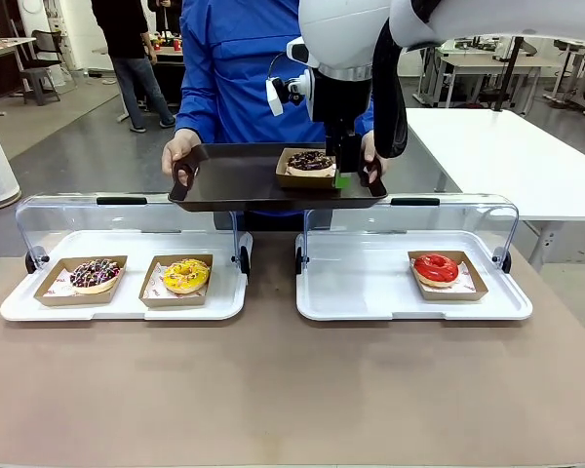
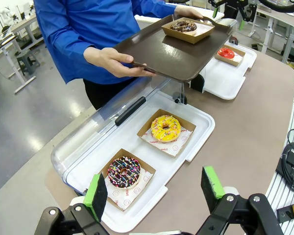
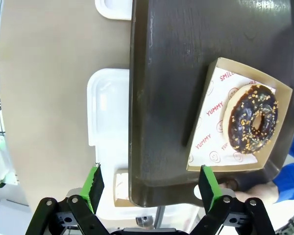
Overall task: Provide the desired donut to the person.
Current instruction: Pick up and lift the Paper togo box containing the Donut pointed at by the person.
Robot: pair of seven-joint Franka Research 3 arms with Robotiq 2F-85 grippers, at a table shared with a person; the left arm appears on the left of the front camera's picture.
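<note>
The person [image 1: 229,68], in a bright blue jacket, holds a dark brown tray [image 1: 229,180] in both hands across the table. On it lies a chocolate donut [image 1: 310,161] with nut bits, in a cardboard box. My right gripper [image 1: 349,178] hangs open just right of that box, at the tray's near edge, and holds nothing. In the right wrist view the right gripper [image 3: 151,184] stands open over the dark tray [image 3: 161,88], with the donut [image 3: 252,120] off to the right. My left gripper [image 2: 153,190] is open and holds nothing, out of the front view.
The left white tray [image 1: 127,304] holds a sprinkled chocolate donut [image 1: 95,274] and a yellow donut [image 1: 185,276]. On the right white tray [image 1: 370,292] lies a red donut [image 1: 436,268]. Both clear lids stand open behind them. A white table [image 1: 507,156] stands at the far right.
</note>
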